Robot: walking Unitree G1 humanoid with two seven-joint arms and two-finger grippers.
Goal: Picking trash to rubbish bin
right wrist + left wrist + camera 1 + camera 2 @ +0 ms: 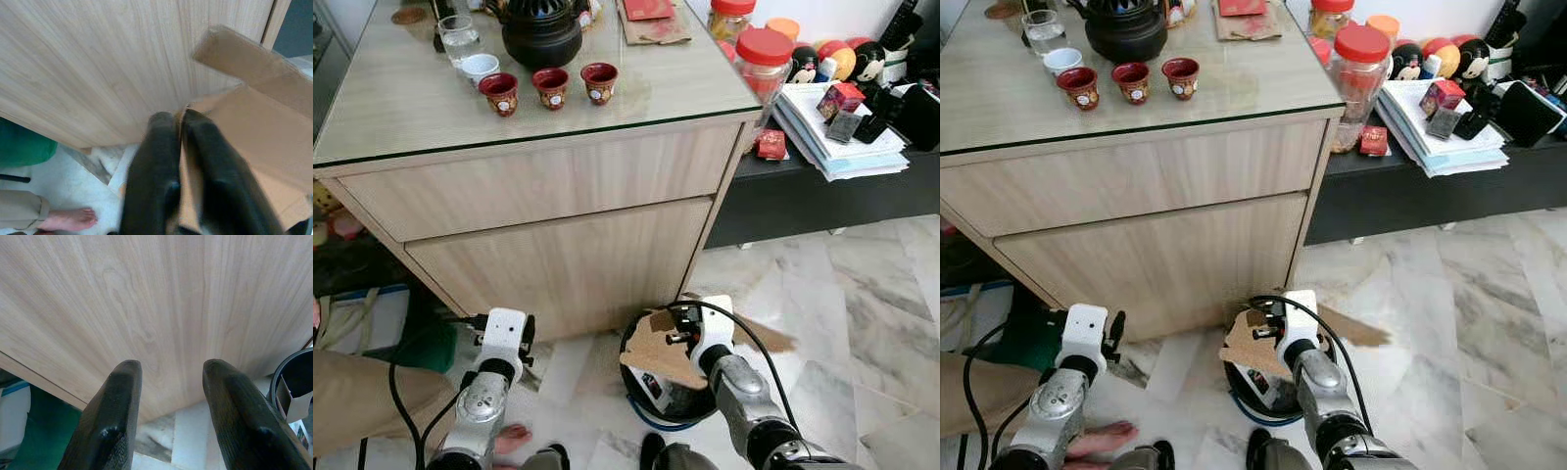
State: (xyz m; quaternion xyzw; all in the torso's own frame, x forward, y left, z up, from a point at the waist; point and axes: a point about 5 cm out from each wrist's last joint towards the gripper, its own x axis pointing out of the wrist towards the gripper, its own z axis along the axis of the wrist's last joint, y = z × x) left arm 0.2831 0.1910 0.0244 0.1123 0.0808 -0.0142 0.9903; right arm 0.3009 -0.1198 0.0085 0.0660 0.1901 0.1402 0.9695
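A light wood-grain cabinet (548,211) with a glass-covered top stands directly ahead, its flat front close to both arms. To its right the pale marble floor (862,323) lies open, bounded at the back by a low black shelf (803,196) carrying stacked papers and small boxes. A round black rubbish bin (651,397) sits on the floor at the foot of the cabinet, near its right corner.

The right gripper (181,161) is held over the bin, its two black fingers pressed together on a thin sheet of brown cardboard (661,352). The cardboard is flat and ragged-edged, with a folded flap sticking out to the right past the bin's rim; most of the sheet hangs above the bin's opening. The silver right forearm rises from below with a black cable looping over the wrist.

The left gripper (168,421) points at the cabinet's lower panel with its fingers spread apart and nothing between them. The bin's dark rim, with a scrap of card inside, shows at the edge of the left wrist view.

On the floor to the left lie a green cloth (431,343) and a person's bare foot (68,219) below a khaki trouser leg.

On the cabinet top stand three small red patterned cups (551,86) in a row before a black cast-iron teapot (540,31), and a red-lidded clear jar (764,61) sits on the low black shelf to the right.
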